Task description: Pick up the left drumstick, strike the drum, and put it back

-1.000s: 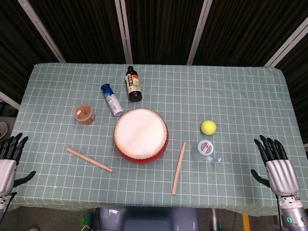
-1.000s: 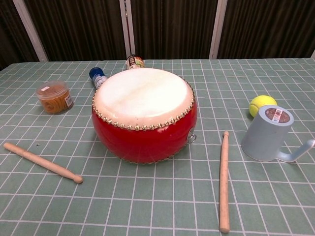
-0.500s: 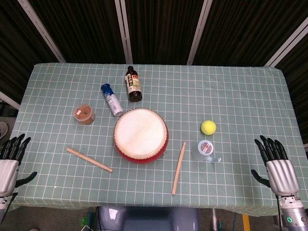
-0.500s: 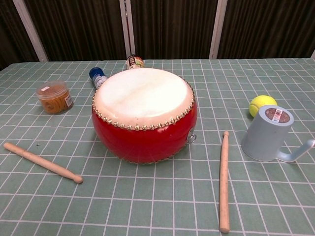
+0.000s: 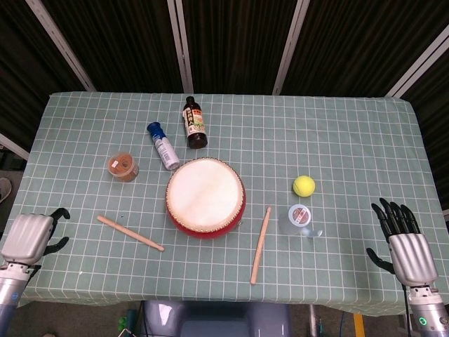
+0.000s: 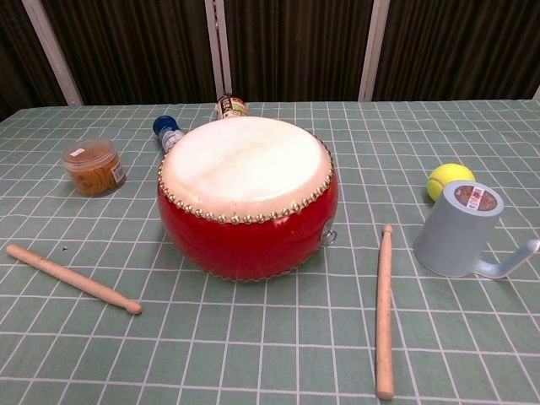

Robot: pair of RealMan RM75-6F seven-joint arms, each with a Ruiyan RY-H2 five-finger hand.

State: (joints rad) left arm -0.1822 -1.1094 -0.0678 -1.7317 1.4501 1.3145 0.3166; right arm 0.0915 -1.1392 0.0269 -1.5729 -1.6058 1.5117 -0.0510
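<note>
The left drumstick lies on the green checked cloth, angled, left of the red drum. A second drumstick lies right of the drum. My left hand hovers at the table's front left edge, well left of the left drumstick, fingers apart and holding nothing. My right hand is at the front right edge, fingers spread, empty. Neither hand shows in the chest view.
Behind the drum lie a dark bottle and a blue-capped spray can. An orange jar stands back left. A yellow ball and a pale blue cup sit right of the drum.
My left hand has turned and shifted right toward the table, its fingers now pointing toward the drumstick. The right hand and all objects stay still.
</note>
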